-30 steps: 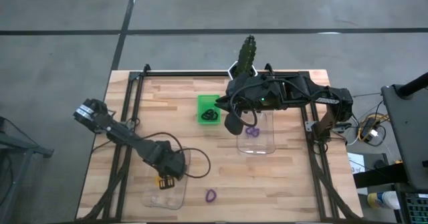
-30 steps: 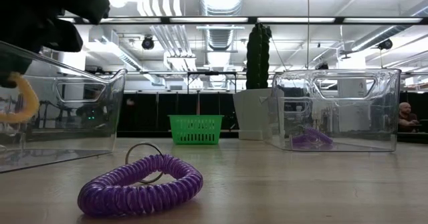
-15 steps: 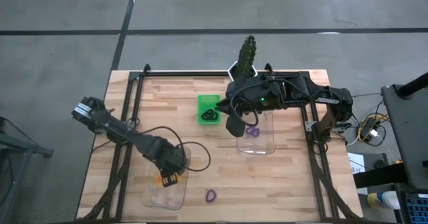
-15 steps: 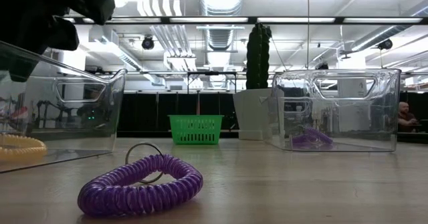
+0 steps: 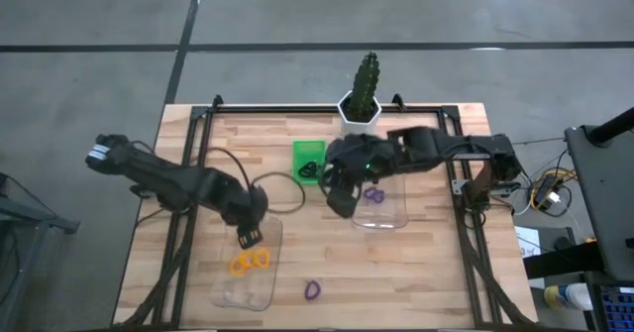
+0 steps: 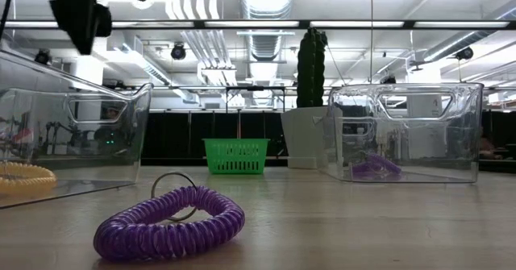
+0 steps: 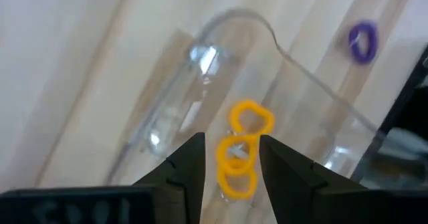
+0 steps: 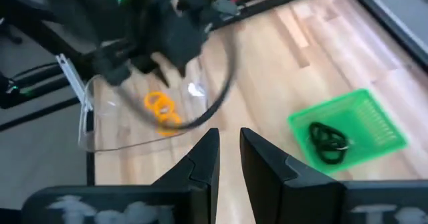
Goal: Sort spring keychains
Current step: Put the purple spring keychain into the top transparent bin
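Three orange spring keychains (image 7: 249, 119) lie on the floor of the left clear box (image 5: 248, 273), and show in the low view as an orange coil (image 6: 24, 176). My left gripper (image 7: 232, 144) hangs open above them (image 5: 248, 238), holding nothing. One purple keychain (image 5: 312, 290) lies on the bare table near the near edge (image 6: 169, 222). Two more purple keychains lie in the right clear box (image 5: 384, 201). Black keychains (image 8: 328, 142) lie in the green tray (image 5: 297, 154). My right gripper (image 5: 339, 201) is empty at the right box's left side, its fingers (image 8: 204, 158) a narrow gap apart.
A potted cactus (image 5: 363, 86) stands at the table's far edge, behind the green tray and the right box. A dark cable (image 5: 282, 198) loops from the left arm across the table between the tray and the left box. Bare wood lies around the loose purple keychain.
My left gripper let go of an orange keychain, which dropped onto the left box's floor. The gripper then rose and drew back toward the far edge. My right arm swung a little toward the table's near side.
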